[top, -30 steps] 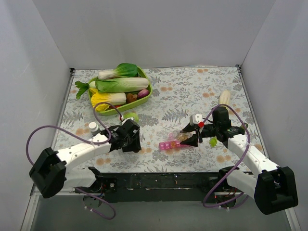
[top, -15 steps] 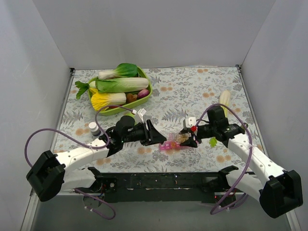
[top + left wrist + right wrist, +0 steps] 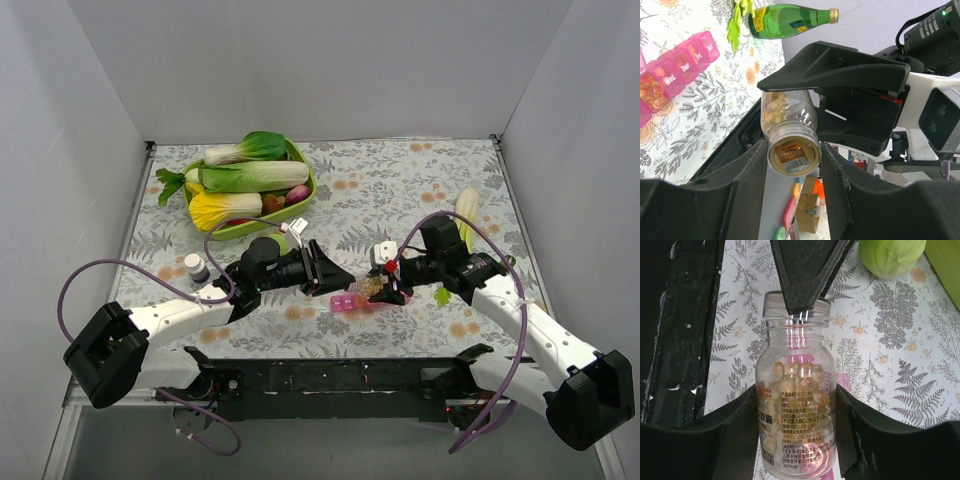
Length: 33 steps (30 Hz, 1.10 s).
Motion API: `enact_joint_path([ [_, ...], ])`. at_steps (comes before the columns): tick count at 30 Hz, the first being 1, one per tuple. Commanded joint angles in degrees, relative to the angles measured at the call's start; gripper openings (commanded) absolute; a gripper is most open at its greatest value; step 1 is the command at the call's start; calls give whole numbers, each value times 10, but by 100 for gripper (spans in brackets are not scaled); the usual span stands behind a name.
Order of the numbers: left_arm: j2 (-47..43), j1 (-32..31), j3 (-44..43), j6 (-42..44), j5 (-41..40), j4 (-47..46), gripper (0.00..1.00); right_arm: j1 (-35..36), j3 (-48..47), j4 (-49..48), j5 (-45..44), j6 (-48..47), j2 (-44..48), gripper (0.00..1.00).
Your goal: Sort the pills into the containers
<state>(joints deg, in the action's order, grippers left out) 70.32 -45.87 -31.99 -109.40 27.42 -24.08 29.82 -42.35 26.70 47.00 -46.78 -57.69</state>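
Note:
My right gripper point(image 3: 385, 288) point(image 3: 797, 387) is shut on a small clear bottle point(image 3: 375, 287) point(image 3: 797, 405) partly filled with amber pills. It holds the bottle tilted just above the pink pill-box strip point(image 3: 348, 302) point(image 3: 843, 381). The left wrist view shows the strip's closed cells point(image 3: 677, 75), some holding amber pills point(image 3: 652, 92). My left gripper point(image 3: 345, 280) point(image 3: 793, 150) is open, with its jaws on either side of the bottle's mouth end point(image 3: 790, 112). One left finger lies over the neck in the right wrist view.
A green oval bowl point(image 3: 312, 190) of vegetables stands at the back left. A small dark bottle with a white cap point(image 3: 195, 267) stands at the left. A green ball point(image 3: 275, 240) point(image 3: 890, 255) lies behind the left arm. A green bottle point(image 3: 790, 20) lies at the right, near a leaf point(image 3: 442, 295).
My left arm swung right from the table's left side to the bottle, jaws spread. My right gripper moved a little left with the bottle, over the pill box.

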Motion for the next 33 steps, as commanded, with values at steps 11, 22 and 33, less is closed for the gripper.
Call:
enact_joint_path([
  [11,-9,-19,-17,-42,-58,-18,19,32,-46,-65,-64,136,-1,1],
  [22,39,-26,-92,35,31,17,17,38,-65,-58,50,163,-15,1],
  [33,59,-25,-205,371,229,140,15,9,-17,-256,291,414,-29,1],
])
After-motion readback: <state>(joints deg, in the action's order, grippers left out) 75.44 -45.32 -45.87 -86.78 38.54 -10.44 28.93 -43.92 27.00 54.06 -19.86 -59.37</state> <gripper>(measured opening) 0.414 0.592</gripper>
